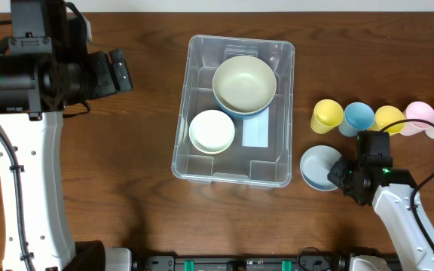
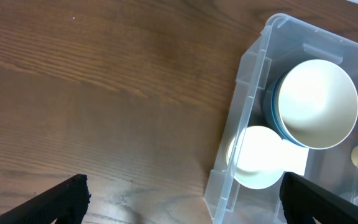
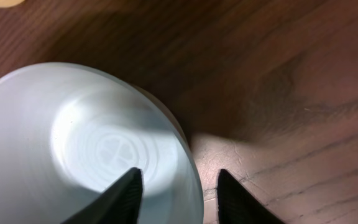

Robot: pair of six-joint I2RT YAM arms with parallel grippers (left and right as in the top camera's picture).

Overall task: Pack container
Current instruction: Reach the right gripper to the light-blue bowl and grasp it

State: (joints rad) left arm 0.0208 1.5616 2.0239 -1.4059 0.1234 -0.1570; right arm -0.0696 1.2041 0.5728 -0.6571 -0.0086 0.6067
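Container (image 1: 189, 98) awaits the blue bowl (image 1: 315, 167) at its 4 o'clock; right gripper (image 3: 178, 177) straddles the rim, open and empty, must close

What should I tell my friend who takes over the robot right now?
Left gripper: open, holding nothing, above the table to the left of the clear container.
Right gripper: open, fingers straddling the rim of the light blue bowl on the table right of the container, not yet closed.
Done: a cream bowl nested in a blue bowl and a small pale bowl sit in the container.
Left: grip and pack the light blue bowl; probably also the row of five cups behind it.
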